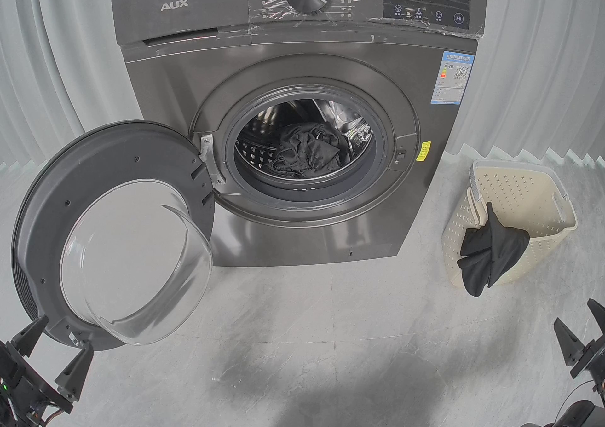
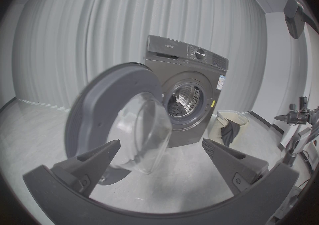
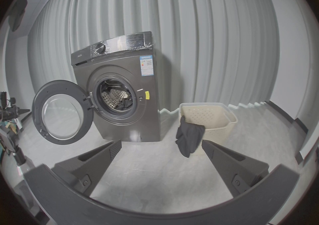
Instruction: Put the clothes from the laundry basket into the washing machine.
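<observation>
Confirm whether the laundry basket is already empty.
No, a dark garment hangs over the front rim of the laundry basket.

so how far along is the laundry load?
Done: door open, one dark garment in the drum. In hand: nothing; left gripper and right gripper both open, empty. Left: a second garment draped over the laundry basket rim, not yet moved.
</observation>
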Available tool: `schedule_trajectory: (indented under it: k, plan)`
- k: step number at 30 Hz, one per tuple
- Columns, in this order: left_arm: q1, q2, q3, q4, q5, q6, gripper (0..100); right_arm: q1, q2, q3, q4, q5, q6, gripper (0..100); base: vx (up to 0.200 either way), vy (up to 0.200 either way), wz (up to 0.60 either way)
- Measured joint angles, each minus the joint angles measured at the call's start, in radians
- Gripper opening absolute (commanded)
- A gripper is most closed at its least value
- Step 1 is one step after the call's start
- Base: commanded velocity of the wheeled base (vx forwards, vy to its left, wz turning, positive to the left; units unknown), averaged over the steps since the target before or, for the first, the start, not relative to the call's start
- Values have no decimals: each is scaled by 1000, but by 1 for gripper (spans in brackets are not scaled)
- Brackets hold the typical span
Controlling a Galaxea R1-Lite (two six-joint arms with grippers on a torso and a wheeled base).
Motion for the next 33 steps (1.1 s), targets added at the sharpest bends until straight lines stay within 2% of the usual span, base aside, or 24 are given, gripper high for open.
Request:
schedule_trajectory:
  k: [4,7,9,11,14,16,17,21,23,25,28,32,33]
  plan:
    - [114,-144,0,129,-47,11,100,-99,-163,0,183,23,-22,100,0,0,0]
    - [190,-229,0,210,-76,22,100,-176,-267,0,303,69,-30,100,0,0,0]
    - [229,-269,0,234,-66,22,100,-214,-320,0,337,130,-31,100,0,0,0]
    - [278,-300,0,259,-36,24,100,-241,-366,0,348,193,-35,100,0,0,0]
    - [348,-334,0,283,-24,43,100,-262,-410,0,356,218,-40,100,0,0,0]
    - [384,-354,0,293,-29,65,100,-270,-429,-1,360,193,-41,100,0,0,0]
    - [400,-365,0,297,-32,76,100,-273,-437,-1,362,166,-43,100,0,0,0]
    - [439,-398,0,314,-46,102,100,-279,-457,-4,367,20,-47,100,0,0,0]
    - [448,-411,0,327,-60,101,100,-282,-462,-5,367,-14,-46,100,0,0,0]
    - [455,-421,0,336,-87,92,100,-283,-466,-5,367,-16,-43,100,0,0,0]
    - [462,-432,0,350,-146,79,100,-284,-469,-1,368,46,-44,100,0,-200,0]
    - [470,-439,0,373,-246,80,100,-284,-471,-1,367,199,-52,100,0,-200,0]
    - [472,-440,0,378,-260,79,100,-284,-471,-1,367,214,-54,100,0,-200,0]
